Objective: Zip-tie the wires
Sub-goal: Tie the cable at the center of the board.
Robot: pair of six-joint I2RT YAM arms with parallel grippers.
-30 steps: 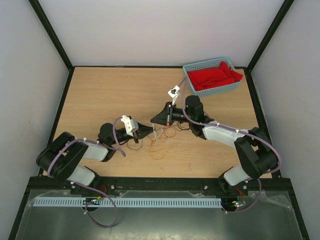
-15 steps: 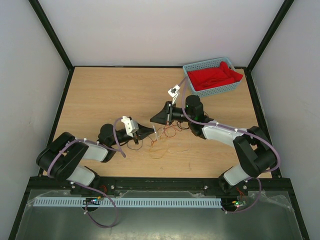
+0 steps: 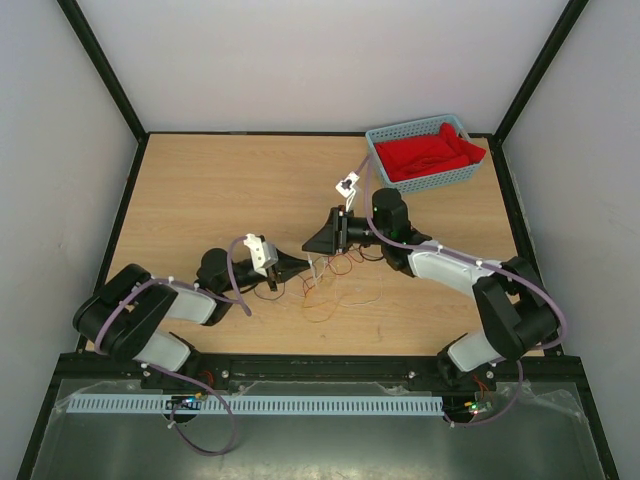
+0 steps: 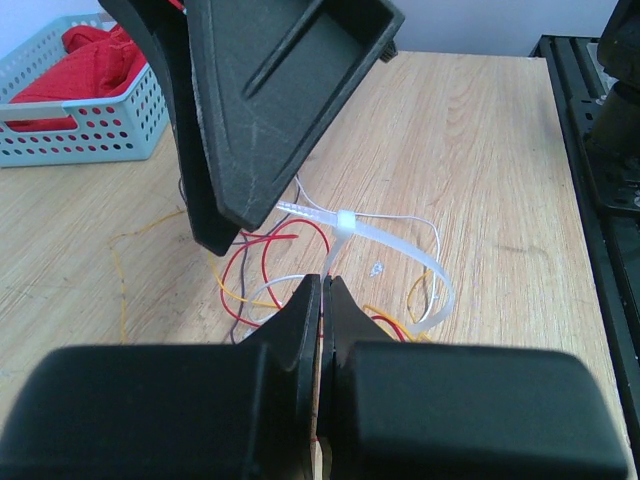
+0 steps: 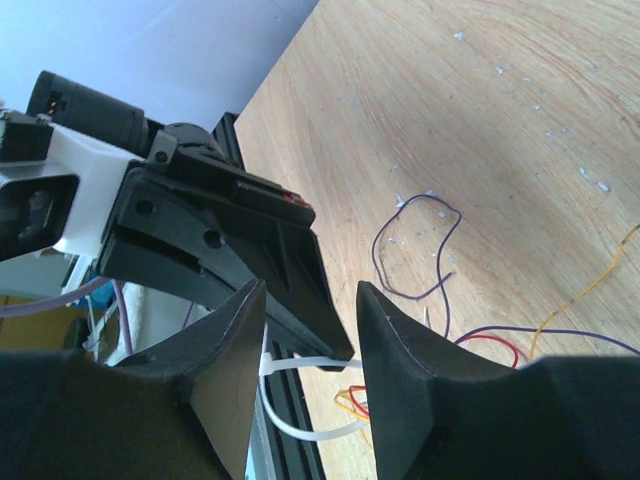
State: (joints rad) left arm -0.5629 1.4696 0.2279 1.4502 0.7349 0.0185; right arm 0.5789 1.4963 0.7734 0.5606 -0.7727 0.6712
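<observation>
Left jaws pinched shut on the white zip tie — right jaws stand apart, its strap between them. The wires lie curled mid-desk — just beneath both.

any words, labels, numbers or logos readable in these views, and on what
None: no text can be read in any view.
The blue basket, the zip tie and the wires show no print.
The small board below the right arm's base is too small to read.
</observation>
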